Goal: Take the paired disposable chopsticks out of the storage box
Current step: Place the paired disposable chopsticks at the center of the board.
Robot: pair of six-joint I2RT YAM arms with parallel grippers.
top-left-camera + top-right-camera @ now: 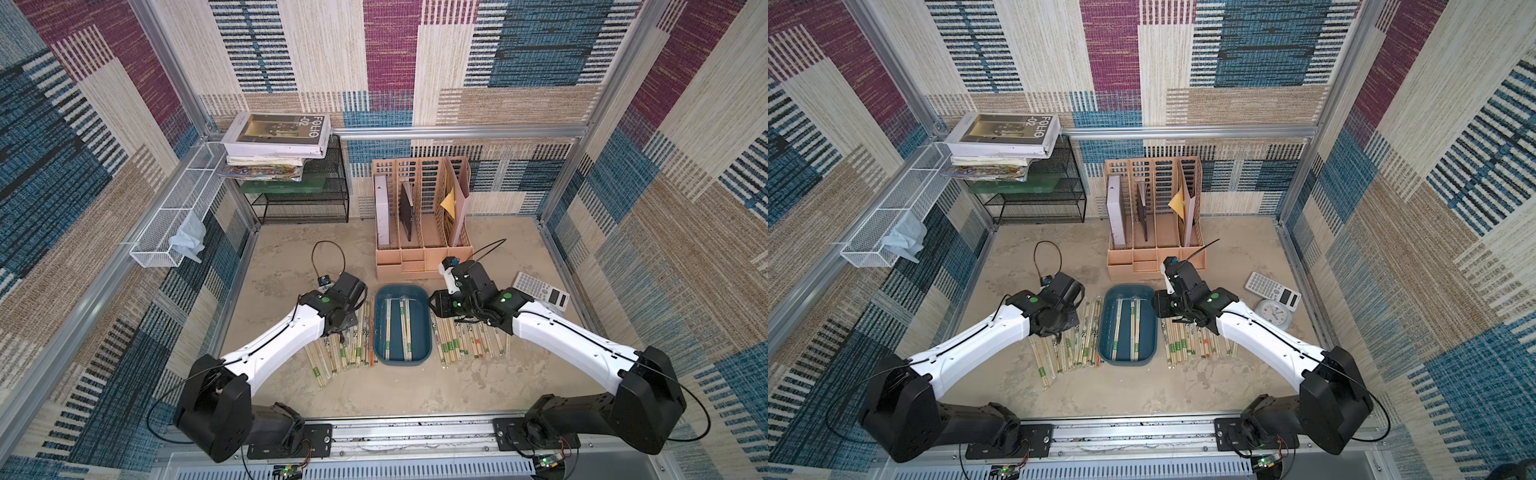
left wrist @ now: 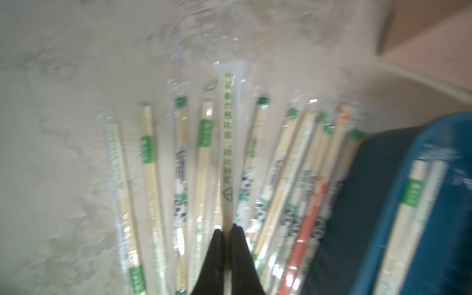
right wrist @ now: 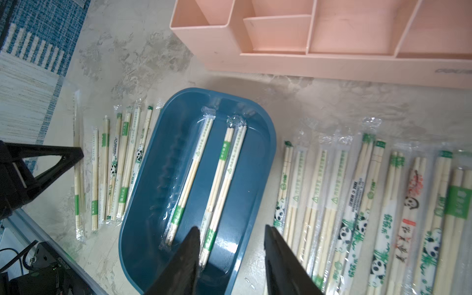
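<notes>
Overhead view of a two-arm robot cell with a mottled beige table (image 1: 291,266). The storage box (image 1: 420,332), a shallow teal-blue tray, sits at the table's centre between your two arms, in front of a peach file organizer (image 1: 424,257). Three paired disposable chopsticks (image 3: 190,176) lie lengthwise inside it in clear wrappers: one alone, two touching side by side. Many more wrapped pairs lie on the table on both sides of the box, a left row (image 1: 332,357) and a right row (image 1: 469,340). Some have green bands, some panda prints, a few are red-orange.

Your left gripper (image 2: 226,228) is clenched around the middle of one wrapped chopstick pair (image 2: 227,143) with green lettering. That pair points out over the left row, just beside the box. The left wrist view is blurred, so you cannot tell whether it touches the pairs beneath.

Your right gripper (image 3: 231,227) is released, jaws well apart and holding nothing. It hangs above the box's right-hand side.

A calculator (image 1: 540,291) and a small round clock (image 1: 1273,313) lie near your right arm.
</notes>
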